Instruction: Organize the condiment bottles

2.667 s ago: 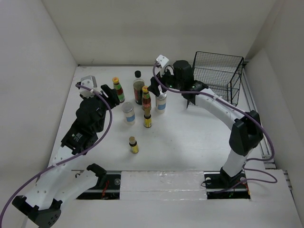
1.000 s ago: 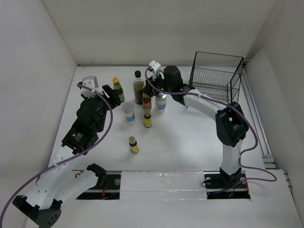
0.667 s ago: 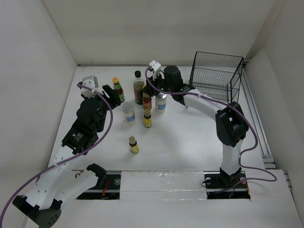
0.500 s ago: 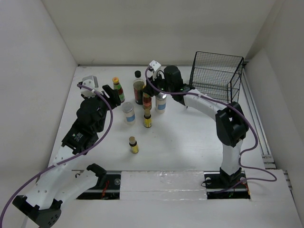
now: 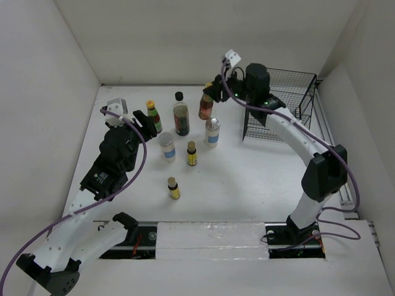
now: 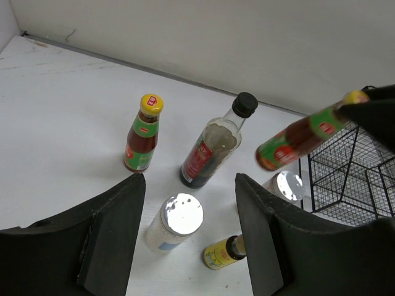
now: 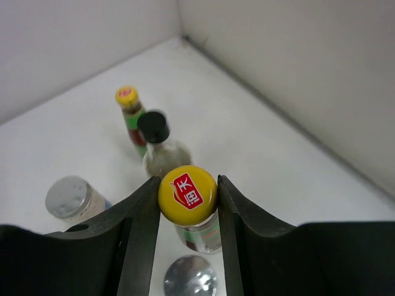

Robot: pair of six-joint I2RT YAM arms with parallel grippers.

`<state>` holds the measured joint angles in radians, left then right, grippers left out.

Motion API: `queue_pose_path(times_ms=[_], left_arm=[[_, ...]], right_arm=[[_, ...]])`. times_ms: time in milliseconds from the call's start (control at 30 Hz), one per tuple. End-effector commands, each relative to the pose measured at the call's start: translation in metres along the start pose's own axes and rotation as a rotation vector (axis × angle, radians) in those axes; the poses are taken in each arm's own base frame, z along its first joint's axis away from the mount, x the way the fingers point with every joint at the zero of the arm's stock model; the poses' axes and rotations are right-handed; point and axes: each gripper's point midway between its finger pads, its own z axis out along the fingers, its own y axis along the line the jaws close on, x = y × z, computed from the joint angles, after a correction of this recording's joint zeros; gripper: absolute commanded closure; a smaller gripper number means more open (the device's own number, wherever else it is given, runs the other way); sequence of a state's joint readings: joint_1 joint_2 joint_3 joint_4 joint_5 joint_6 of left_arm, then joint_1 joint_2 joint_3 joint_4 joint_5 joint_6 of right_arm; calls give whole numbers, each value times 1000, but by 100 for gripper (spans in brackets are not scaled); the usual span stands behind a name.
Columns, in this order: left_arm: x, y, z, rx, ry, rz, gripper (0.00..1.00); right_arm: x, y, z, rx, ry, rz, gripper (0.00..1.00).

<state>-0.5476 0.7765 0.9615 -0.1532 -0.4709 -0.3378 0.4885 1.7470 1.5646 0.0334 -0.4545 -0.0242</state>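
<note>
Right wrist view has the right gripper (image 7: 187, 200) closed on a red-sauce bottle with a red-and-green label and a round yellow cap (image 7: 197, 237). Both black fingers (image 7: 145, 216) lie against the sides of the cap, which bears a red logo. In the top external view this bottle hangs off the white table (image 5: 247, 179), over its far side, between a taller dark glass bottle with a black cap (image 5: 180, 114) and the black wire basket (image 5: 284, 92). The left wrist view shows it tilted, cap towards the basket (its base clear of everything below).

The left gripper (image 5: 145, 122) stands partly open and holds nothing. Its fingers are high above the table, clear of a second red-and-green-labelled bottle with a yellow cap (image 5: 152, 117), which is upright at the far left of the group.

A squat white jar with a silver lid (image 5: 166, 147) stands just in front of the dark bottle. Another squat white silver-lidded jar (image 5: 212, 131) stands near the held bottle, on the side towards the arms. A tiny yellow-labelled bottle (image 5: 192, 153) sits between the jars, slightly nearer the arm bases. A second tiny yellow-labelled bottle (image 5: 173, 187) stands alone, well apart from the rest, towards the bases.
</note>
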Motion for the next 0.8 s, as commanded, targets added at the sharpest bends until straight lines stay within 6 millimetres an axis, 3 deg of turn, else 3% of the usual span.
queue_pose_path(times_ms=[0, 133, 167, 333, 567, 700, 767], left_arm=[[-14, -3, -3, 23, -51, -19, 44], [-14, -3, -3, 23, -51, -19, 44], [-14, -3, -3, 23, -51, -19, 44], [-14, -3, -3, 23, -51, -19, 44], [-14, -3, -3, 23, -51, -19, 44], [-14, -3, -3, 23, -51, -19, 44], [-12, -4, -1, 20, -44, -15, 44]], right_arm=[[-155, -5, -55, 22, -379, -174, 84], [-190, -43, -89, 133, -445, -207, 84], [-196, -63, -100, 196, -458, -200, 84], [-223, -106, -138, 329, -502, -231, 84], [-231, -161, -163, 449, -492, -214, 85], [-229, -187, -169, 496, -481, -208, 85], [-217, -198, -162, 491, -455, -184, 85]])
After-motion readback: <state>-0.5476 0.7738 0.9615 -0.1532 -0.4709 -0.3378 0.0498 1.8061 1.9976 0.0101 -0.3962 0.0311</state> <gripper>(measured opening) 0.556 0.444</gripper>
